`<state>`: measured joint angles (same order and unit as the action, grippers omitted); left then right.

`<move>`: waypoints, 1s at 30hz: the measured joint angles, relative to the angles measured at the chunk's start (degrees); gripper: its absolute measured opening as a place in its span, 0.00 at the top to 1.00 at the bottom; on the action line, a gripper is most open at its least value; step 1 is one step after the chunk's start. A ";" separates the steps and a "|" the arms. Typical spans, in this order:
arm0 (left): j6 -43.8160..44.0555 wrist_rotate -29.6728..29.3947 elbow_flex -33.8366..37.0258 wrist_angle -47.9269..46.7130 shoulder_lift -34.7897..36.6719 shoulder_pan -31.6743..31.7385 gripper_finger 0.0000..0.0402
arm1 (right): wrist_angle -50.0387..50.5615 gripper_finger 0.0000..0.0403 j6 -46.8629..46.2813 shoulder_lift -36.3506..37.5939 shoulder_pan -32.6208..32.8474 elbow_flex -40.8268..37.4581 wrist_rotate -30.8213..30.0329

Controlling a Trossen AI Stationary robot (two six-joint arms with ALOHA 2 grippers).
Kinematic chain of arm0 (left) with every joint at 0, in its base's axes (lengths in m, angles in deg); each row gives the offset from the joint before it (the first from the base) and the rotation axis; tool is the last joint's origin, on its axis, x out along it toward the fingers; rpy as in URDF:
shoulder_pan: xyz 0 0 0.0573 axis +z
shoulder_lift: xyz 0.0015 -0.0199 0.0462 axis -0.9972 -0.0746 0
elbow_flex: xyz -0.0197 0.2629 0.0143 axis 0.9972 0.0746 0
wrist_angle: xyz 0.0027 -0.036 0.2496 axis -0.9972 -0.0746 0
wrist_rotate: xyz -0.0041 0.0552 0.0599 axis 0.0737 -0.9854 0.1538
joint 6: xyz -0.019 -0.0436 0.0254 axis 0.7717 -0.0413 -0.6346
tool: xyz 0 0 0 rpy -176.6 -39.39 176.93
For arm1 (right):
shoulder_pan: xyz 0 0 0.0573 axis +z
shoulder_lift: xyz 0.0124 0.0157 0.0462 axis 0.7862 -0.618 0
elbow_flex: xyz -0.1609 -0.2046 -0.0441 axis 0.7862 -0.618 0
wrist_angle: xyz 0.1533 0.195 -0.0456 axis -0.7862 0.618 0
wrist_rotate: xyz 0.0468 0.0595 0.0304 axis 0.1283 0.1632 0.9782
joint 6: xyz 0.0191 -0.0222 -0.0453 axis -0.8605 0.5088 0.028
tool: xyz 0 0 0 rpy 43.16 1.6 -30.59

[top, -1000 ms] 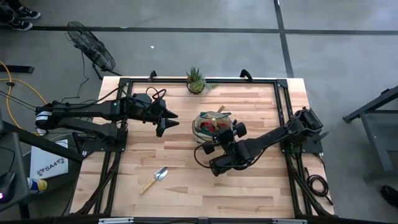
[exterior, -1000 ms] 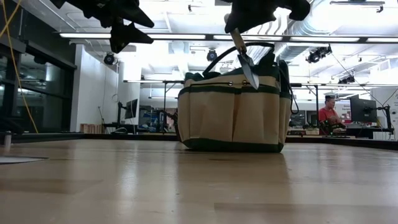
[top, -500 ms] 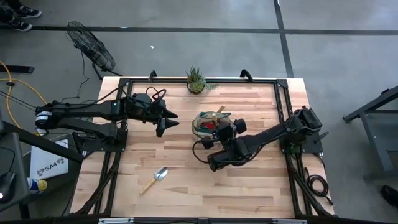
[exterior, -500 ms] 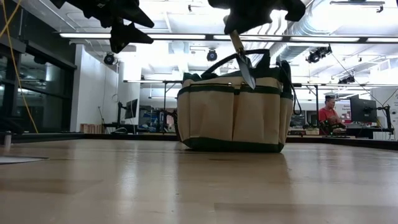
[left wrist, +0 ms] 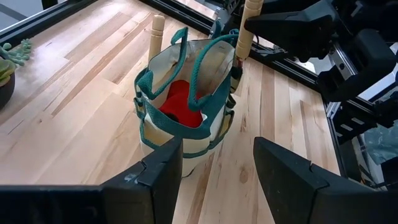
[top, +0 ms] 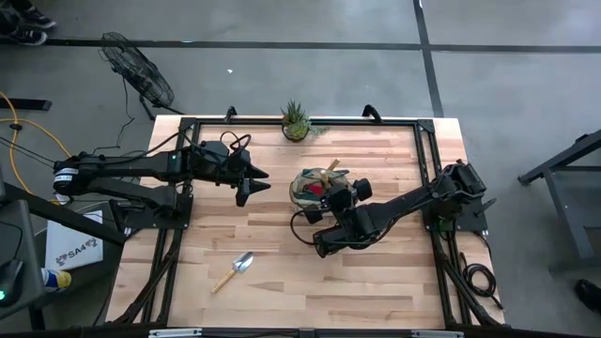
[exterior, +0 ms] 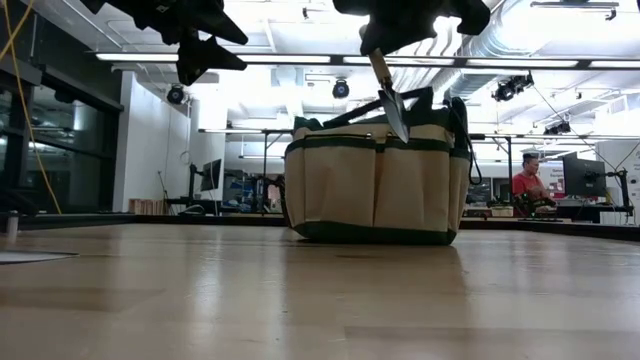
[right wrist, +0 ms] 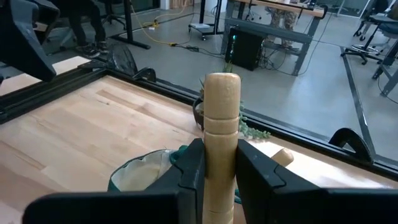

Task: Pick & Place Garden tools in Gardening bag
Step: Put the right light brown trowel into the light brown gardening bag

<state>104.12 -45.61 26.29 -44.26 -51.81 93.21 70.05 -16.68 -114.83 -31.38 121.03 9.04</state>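
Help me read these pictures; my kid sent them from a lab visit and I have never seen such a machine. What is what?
It is a robot with two dark arms at a wooden table. One picture looks straight down, one looks level across the tabletop, and two come from cameras on the arms' wrists. The right gripper is shut on a wooden-handled trowel, blade down, just outside the tan gardening bag. The bag already holds a red glove and another wooden-handled tool. A second trowel lies on the table, and a potted plant stands at its far edge. The left gripper waits in the air, jaws open.
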 joint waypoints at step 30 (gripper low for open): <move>0.02 0.04 0.00 0.00 -0.01 0.00 0.52 | -1.15 0.87 -0.05 0.20 -0.70 0.02 1.51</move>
<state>104.14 -45.57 26.29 -44.26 -51.82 93.21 68.90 -16.73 -114.64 -32.08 121.05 10.55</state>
